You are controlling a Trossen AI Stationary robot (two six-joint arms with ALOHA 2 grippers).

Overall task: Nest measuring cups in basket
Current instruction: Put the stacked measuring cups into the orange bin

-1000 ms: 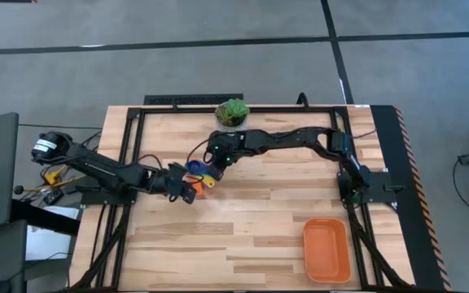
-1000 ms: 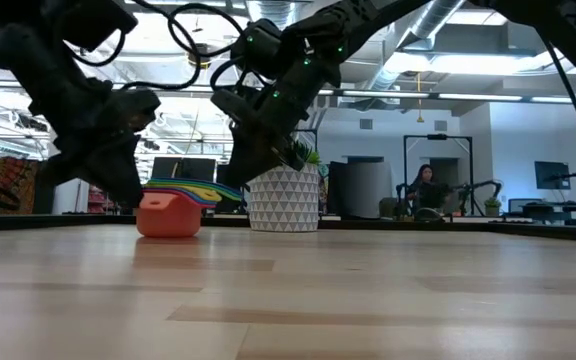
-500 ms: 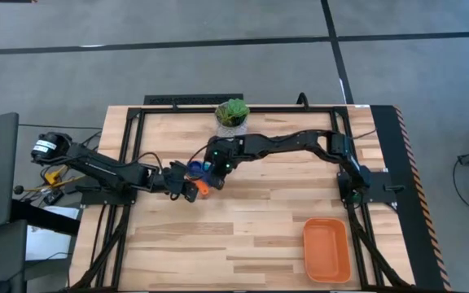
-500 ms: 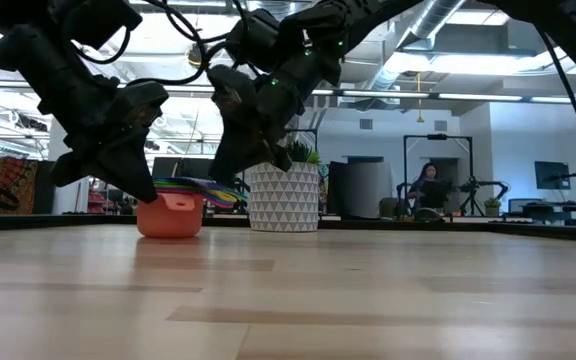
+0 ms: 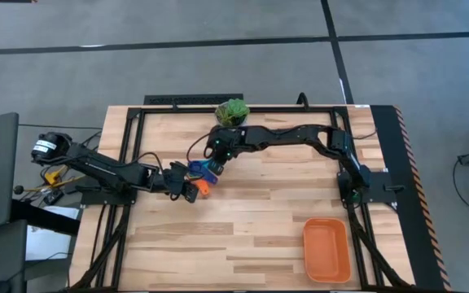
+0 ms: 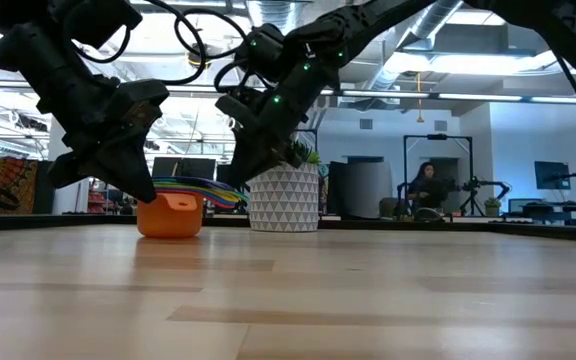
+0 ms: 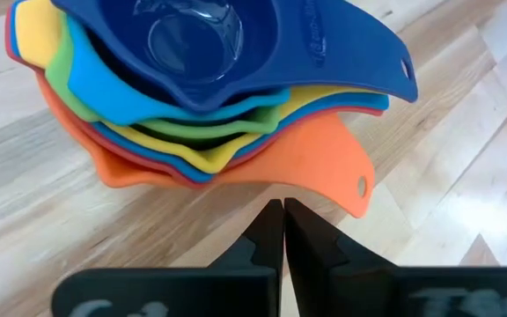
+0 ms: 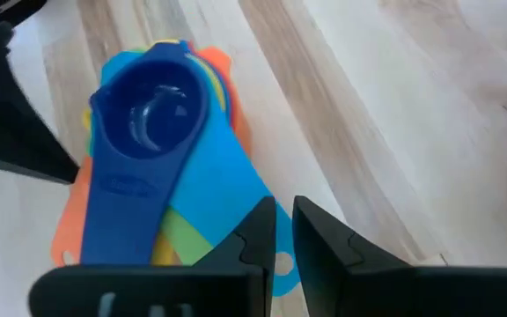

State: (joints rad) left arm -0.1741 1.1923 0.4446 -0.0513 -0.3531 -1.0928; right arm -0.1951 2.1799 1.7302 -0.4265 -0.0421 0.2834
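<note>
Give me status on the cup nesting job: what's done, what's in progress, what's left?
Done: the measuring cups sit nested in one stack on the table, dark blue cup on top. In hand: nothing gripped; the left gripper is shut beside the stack, the right gripper sits just above the handles, fingers slightly apart. Left: the stack must go into the basket, which is far off.
</note>
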